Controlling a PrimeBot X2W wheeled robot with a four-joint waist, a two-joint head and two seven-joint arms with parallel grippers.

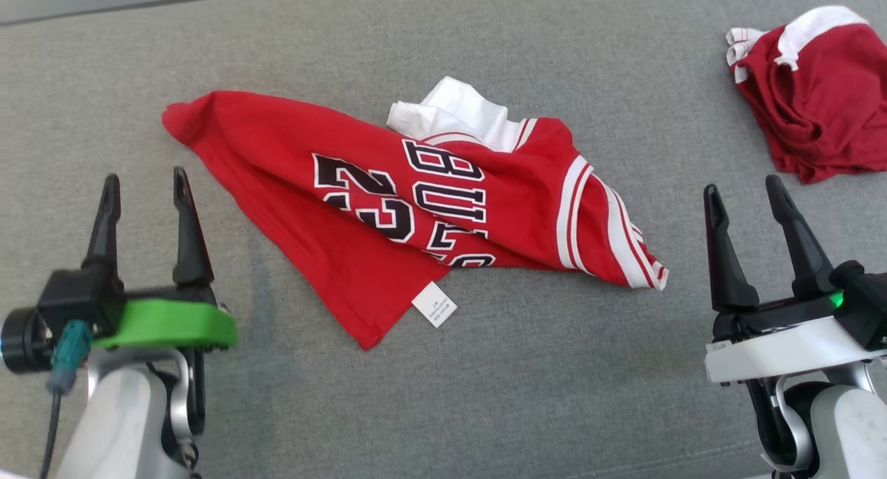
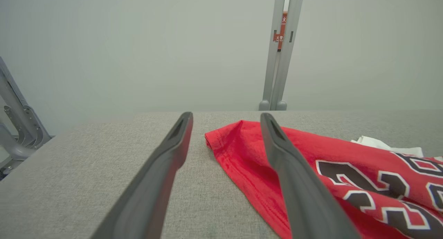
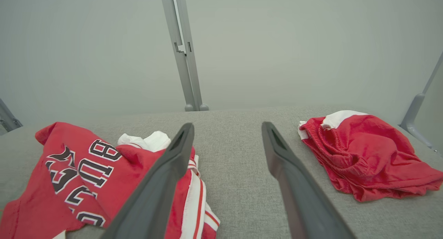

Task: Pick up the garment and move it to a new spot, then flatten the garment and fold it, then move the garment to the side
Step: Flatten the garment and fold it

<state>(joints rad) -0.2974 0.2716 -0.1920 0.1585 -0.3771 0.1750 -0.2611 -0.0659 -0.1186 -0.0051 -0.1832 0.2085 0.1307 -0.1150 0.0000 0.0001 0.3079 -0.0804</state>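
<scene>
Head view: the red jersey [image 1: 388,208] lies crumpled in the middle of the grey cloth surface [image 1: 485,396], between the left gripper [image 1: 145,184] and the right gripper [image 1: 745,188]. Both have jaws apart and empty. Another red garment [image 1: 818,98] lies far right. Left wrist view: a pale wall [image 2: 138,42] and a grey post [image 2: 280,59] stand behind. Right wrist view: the wall and a post again.

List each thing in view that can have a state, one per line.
red jersey: crumpled, partly folded over itself, lying unheld
second red garment: bunched in a heap, apart from the jersey
left gripper: open, empty
right gripper: open, empty
</scene>
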